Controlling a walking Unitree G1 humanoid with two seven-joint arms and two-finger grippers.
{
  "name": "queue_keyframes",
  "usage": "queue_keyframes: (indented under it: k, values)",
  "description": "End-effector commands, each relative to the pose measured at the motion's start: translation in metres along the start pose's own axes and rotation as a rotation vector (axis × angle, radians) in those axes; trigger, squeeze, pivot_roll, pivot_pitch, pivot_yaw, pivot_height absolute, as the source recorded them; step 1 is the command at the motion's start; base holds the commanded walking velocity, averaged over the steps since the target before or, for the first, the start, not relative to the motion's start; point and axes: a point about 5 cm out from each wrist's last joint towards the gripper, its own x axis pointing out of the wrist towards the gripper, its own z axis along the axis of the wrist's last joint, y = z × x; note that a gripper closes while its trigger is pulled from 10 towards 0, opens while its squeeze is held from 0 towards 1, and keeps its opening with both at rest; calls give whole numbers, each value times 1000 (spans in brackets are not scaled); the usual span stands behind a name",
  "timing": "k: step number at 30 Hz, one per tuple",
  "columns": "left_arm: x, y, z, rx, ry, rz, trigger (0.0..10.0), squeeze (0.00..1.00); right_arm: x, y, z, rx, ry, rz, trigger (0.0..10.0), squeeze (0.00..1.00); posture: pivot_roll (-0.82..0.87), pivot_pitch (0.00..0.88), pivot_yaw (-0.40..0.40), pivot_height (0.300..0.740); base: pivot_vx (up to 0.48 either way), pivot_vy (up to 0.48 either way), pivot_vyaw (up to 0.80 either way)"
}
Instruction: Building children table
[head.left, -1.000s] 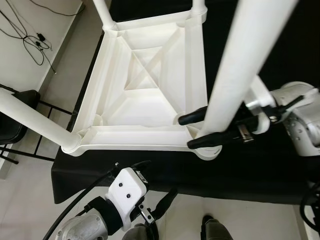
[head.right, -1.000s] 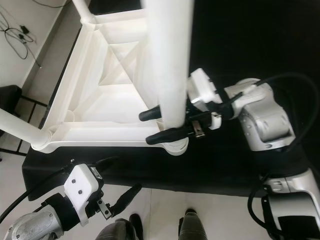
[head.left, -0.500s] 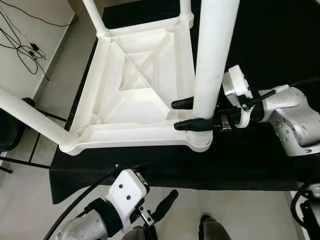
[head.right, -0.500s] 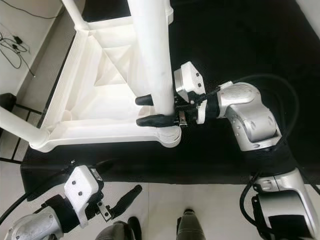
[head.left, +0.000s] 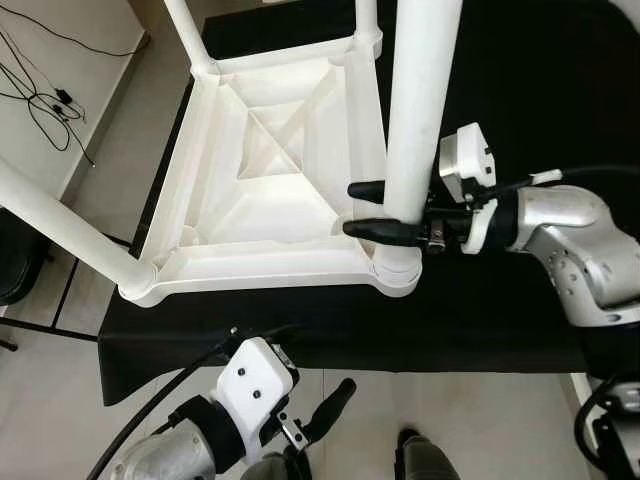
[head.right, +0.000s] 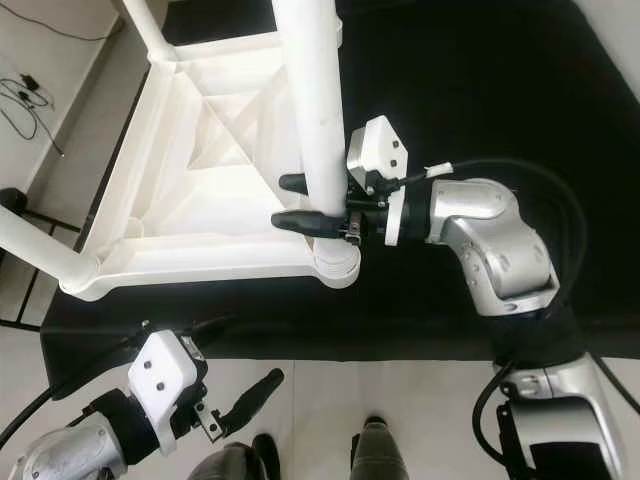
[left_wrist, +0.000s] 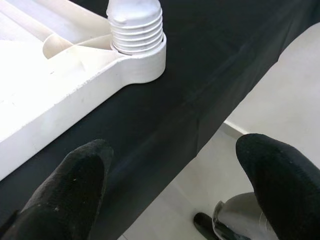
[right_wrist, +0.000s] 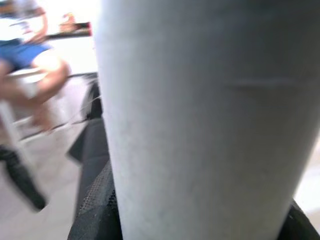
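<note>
A white plastic children's table (head.left: 270, 190) lies upside down on a black cloth. My right gripper (head.left: 352, 208) is shut on the white leg (head.left: 420, 110) at the near right corner, just above its socket (head.left: 395, 272). The leg stands nearly upright and shows close up in the right wrist view (right_wrist: 200, 125). Another leg (head.left: 60, 225) sticks out of the near left corner; its threaded base (left_wrist: 135, 25) sits in a socket. My left gripper (left_wrist: 175, 190) hangs open below the cloth's front edge, holding nothing.
The cloth-covered table's front edge (head.left: 200, 350) runs just in front of me. A black chair (head.left: 15, 270) and cables (head.left: 50, 100) lie on the floor at the left. A seated person (right_wrist: 30, 45) shows blurred in the right wrist view.
The right gripper has swung the held leg from a lean to nearly upright over the near right corner socket. The head camera has shifted a little. The left arm has stayed put.
</note>
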Motion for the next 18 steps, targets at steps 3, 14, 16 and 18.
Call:
queue_keyframes:
  k: [3, 14, 16, 18]
  values:
    - [-2, -1, -4, -18, 21, -3, 10000, 0, -6, 5, -48, 169, 196, -173, 10000, 0, -44, 359, 155, 740, 0, 0, 0]
    - [-2, 1, -6, -10, 25, 2, 10000, 0, -4, 61, -54, 57, 144, -748, 10000, 0, -48, 351, 156, 740, 0, 0, 0]
    - [-2, 1, -7, -8, 29, 1, 10000, 0, 6, 62, -55, 29, 165, -686, 10000, 0, -46, 330, 156, 740, 0, 0, 0]
    - [-2, 1, -8, -7, 31, 0, 10000, 0, 10, 64, -56, 26, 173, -682, 10000, 0, -46, 330, 156, 740, 0, 0, 0]
